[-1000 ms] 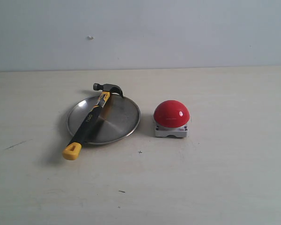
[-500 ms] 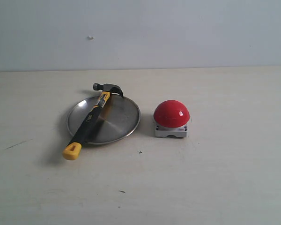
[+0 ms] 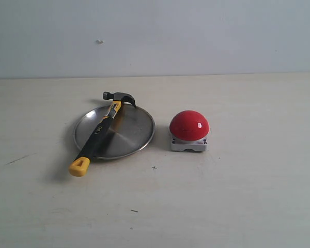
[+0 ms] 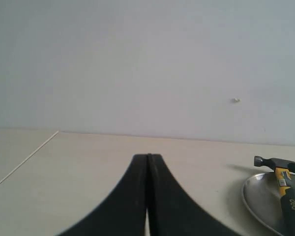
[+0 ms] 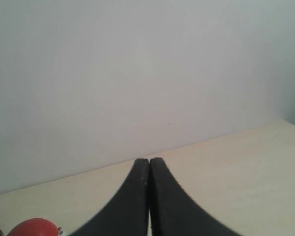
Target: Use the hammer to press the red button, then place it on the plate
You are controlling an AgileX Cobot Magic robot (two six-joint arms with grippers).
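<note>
Fingers [image 4: 135, 189] of the left gripper [image 4: 148, 157] pressed together, holding nothing; fingers [image 5: 137, 196] of the right gripper [image 5: 149, 160] likewise closed and empty, both pairs black and raised clear of the worktop [image 3: 232, 196].

Hammer [image 3: 99, 132] lying diagonally across the plate [image 3: 134, 134], its dark head past the far rim and its yellow butt end overhanging the near left rim above the worktop. Pale lettering on the black grip, seemingly beginning "de" in the left wrist view, otherwise too small to read.

Red button [image 3: 189, 125] on its light-grey square base, standing just right of the plate and apart from it; no legible marking.

Worktop pale beige and matt, with a faint dark scratch [image 3: 18, 159] at left and a few dark specks [image 3: 154, 167] in front of the plate.

Back wall [image 3: 206, 36] plain pale grey, bearing one small chip [image 3: 99, 41].
</note>
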